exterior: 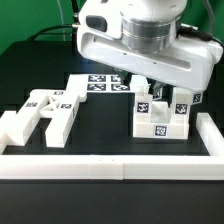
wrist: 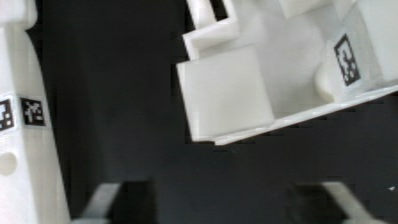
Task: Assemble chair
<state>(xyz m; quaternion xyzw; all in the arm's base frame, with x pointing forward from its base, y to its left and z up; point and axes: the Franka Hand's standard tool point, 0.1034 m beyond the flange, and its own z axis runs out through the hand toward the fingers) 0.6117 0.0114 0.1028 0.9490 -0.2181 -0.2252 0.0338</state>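
Nearest the camera, the white border rail point(exterior: 110, 166) runs along the near edge of the black table point(exterior: 105, 135). The chair is not yet complete and stands in two separate groups. The left sub-assembly point(exterior: 45, 112), several joined bars, lies flat at the exterior view's left. The right sub-assembly point(exterior: 160, 116), stacked tagged blocks, stands upright at the exterior view's right, well apart from the other. The marker board point(exterior: 100, 82) lies at the far side. The gripper point(wrist: 222, 203) hangs above the right sub-assembly. Its fingers point(wrist: 121, 200) stand apart and hold nothing. Remaining work, as judged: join both groups. Whether loose parts remain cannot be told.
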